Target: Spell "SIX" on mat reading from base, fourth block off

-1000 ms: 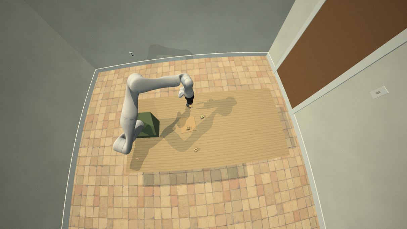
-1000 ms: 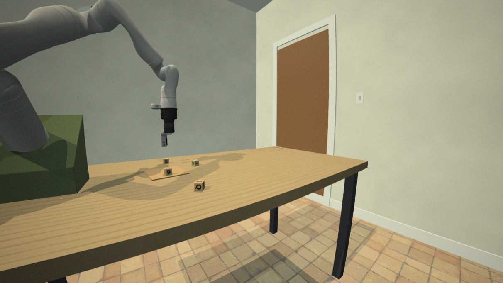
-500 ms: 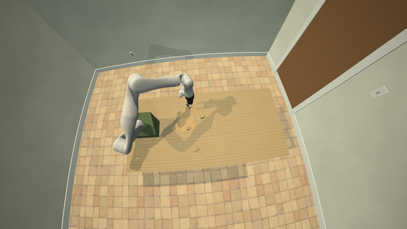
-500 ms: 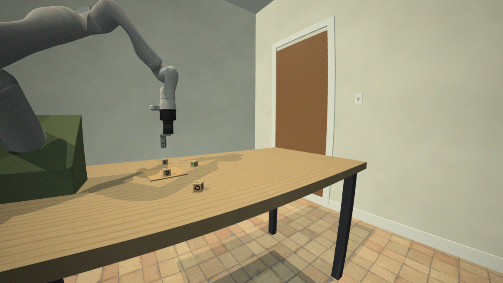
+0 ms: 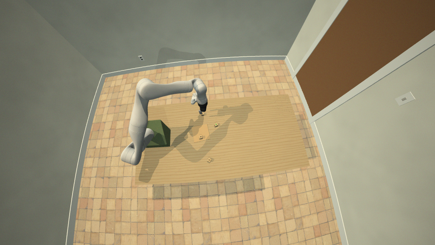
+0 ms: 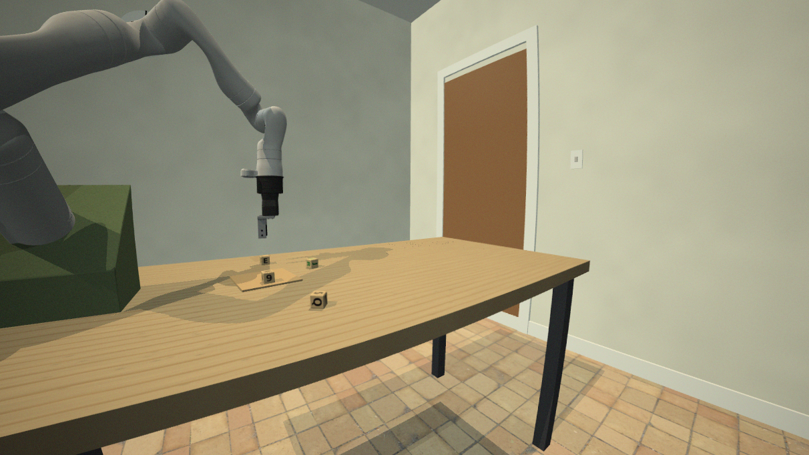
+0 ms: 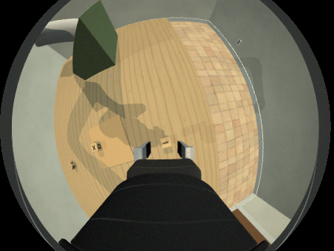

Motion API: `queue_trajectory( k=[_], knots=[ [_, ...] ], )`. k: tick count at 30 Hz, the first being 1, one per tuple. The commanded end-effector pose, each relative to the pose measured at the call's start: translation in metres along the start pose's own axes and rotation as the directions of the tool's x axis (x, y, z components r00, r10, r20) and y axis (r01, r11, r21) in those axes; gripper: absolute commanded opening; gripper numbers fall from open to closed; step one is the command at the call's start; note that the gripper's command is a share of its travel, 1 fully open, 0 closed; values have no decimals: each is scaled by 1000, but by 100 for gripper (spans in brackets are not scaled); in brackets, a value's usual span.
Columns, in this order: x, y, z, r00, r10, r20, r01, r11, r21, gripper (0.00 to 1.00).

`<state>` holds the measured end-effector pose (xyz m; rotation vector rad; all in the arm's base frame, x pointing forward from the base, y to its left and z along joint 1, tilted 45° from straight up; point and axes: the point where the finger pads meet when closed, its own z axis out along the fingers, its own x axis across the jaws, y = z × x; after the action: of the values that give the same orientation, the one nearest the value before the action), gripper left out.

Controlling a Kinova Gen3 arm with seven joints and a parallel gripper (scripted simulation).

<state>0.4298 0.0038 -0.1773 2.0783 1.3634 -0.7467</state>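
"Where's the gripper (image 5: 201, 114) (image 6: 262, 235) (image 7: 164, 147), then?"

"Hanging above the wooden table (image 5: 258, 130) (image 6: 396, 294) (image 7: 155, 74), pointing down, jaws spread wide with nothing between them! Below sits a small pale wooden cube block (image 5: 202, 113) (image 6: 264, 260) (image 7: 165, 142), E on one side, a single dark bar on top."

"On the mat?"

"No, off it! The thin, flat, orange-tan square mat (image 5: 200, 129) (image 6: 248, 282) (image 7: 114, 155) carries just one: a small wooden cube block with a black X on top (image 5: 200, 137) (image 6: 267, 277) (image 7: 94, 147). It's got a 9 on a side, too."

"And the S?"

"Well apart from the mat, that small wooden cube block with an S on top and a Q on its side (image 5: 209, 160) (image 6: 319, 299) (image 7: 72, 165). It's turned at an angle, resting on the table!"

"One more, surely?"

"Yes, a small wooden cube block with green markings (image 5: 216, 124) (image 6: 312, 263), near the mat but off it. Its top is too small to read."

"So, the word?"

"Not spelled: only the X is on the mat, and the arm's shadow falls across part of that mat."

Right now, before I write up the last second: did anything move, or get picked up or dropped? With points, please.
Nothing visibly moved, and nothing was taken hold of or let go. The open gripper (image 5: 201, 114) (image 6: 261, 235) (image 7: 164, 147) is still above the table, holding nothing. The X block (image 5: 200, 137) (image 6: 267, 277) (image 7: 94, 147) stayed on the mat (image 5: 197, 140) (image 6: 246, 287) (image 7: 114, 156); the other three stayed off it.
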Motion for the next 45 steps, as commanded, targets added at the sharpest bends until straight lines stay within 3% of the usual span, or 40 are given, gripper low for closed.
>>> queue_trajectory(
  k=[1, 25, 45],
  knots=[
    [1, 0, -1, 1000, 0, -2, 0, 1000, -2, 100],
    [1, 1, 5, 1000, -1, -2, 1, 1000, -1, 100],
    [1, 1, 31, 1000, -1, -2, 1, 1000, -1, 100]
  ],
)
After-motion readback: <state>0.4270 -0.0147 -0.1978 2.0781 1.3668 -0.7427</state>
